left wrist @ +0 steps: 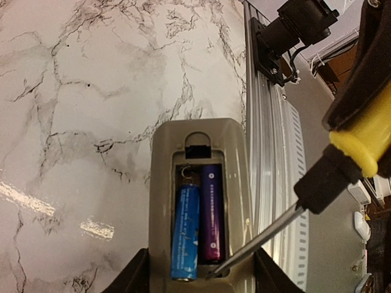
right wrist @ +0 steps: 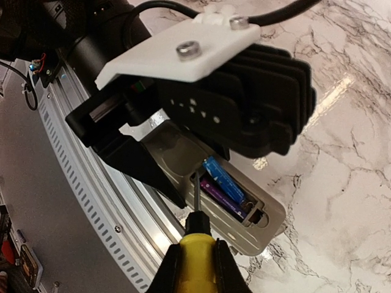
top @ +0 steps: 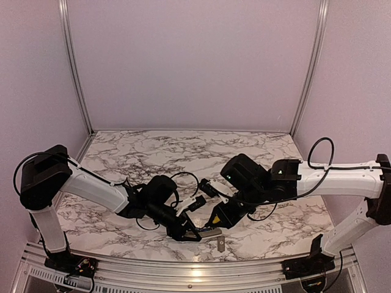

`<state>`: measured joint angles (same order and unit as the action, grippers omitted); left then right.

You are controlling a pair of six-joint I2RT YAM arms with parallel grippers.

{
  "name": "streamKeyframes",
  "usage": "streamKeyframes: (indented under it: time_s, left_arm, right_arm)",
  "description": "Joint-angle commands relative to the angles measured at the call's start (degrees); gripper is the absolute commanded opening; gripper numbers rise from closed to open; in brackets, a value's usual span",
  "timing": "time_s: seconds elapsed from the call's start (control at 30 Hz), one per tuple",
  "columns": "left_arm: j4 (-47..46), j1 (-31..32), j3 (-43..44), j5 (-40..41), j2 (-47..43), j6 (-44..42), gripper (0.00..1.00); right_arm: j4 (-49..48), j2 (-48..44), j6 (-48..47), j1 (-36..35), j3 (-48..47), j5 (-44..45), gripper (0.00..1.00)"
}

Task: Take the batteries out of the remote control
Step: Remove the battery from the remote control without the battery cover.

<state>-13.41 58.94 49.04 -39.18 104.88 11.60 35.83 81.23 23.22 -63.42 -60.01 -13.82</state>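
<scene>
The grey remote control (left wrist: 198,146) lies back-up with its battery bay uncovered, and my left gripper (left wrist: 201,282) is shut on its sides. Two batteries sit in the bay: a blue one (left wrist: 185,229) and a purple one (left wrist: 212,213). The blue one's near end rides over the bay's edge, baring the spring at its far end. My right gripper (right wrist: 197,268) is shut on a yellow-handled screwdriver (right wrist: 195,253). Its tip (left wrist: 215,273) rests in the bay's end by the purple battery. From above, both grippers (top: 194,235) (top: 220,215) meet near the table's front edge.
A small flat grey cover plate (top: 220,244) lies on the marble table (top: 183,152) just in front of the remote. The table's aluminium front rail (left wrist: 269,183) runs close beside the remote. Both arms' cables loop over the middle of the table.
</scene>
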Motion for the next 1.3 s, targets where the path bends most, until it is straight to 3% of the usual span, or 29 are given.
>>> streamKeyframes:
  time_s: [0.0, 0.17, 0.77, 0.93, 1.1, 1.27]
  left_arm:
    - [-1.15, 0.08, 1.68, -1.56, -0.89, -0.36, 0.00]
    - [-1.18, 0.08, 1.66, -2.09, -0.81, -0.48, 0.00]
    - [0.15, -0.62, 1.33, -1.76, -1.19, -0.74, 0.00]
    - [2.38, -0.84, 1.77, 0.18, -1.54, -2.94, 0.00]
    - [2.43, -0.67, 0.25, 9.28, -4.09, -8.56, 0.00]
    - [2.37, 0.73, -0.68, 15.43, -7.38, -21.42, 0.00]
  right_arm:
    - [-0.91, 0.96, -1.38, 0.31, 0.87, 0.68, 0.00]
    - [0.85, 1.49, -2.52, 0.31, 1.56, 3.61, 0.00]
    - [7.10, 0.55, -3.51, 1.20, -6.96, 27.63, 0.00]
    - [8.11, -3.62, -2.97, 3.63, -7.82, 23.97, 0.00]
    - [7.18, -9.02, -5.20, 6.68, -5.21, 10.49, 0.00]
    - [7.96, -13.00, -7.18, 8.03, -4.85, 0.75, 0.00]
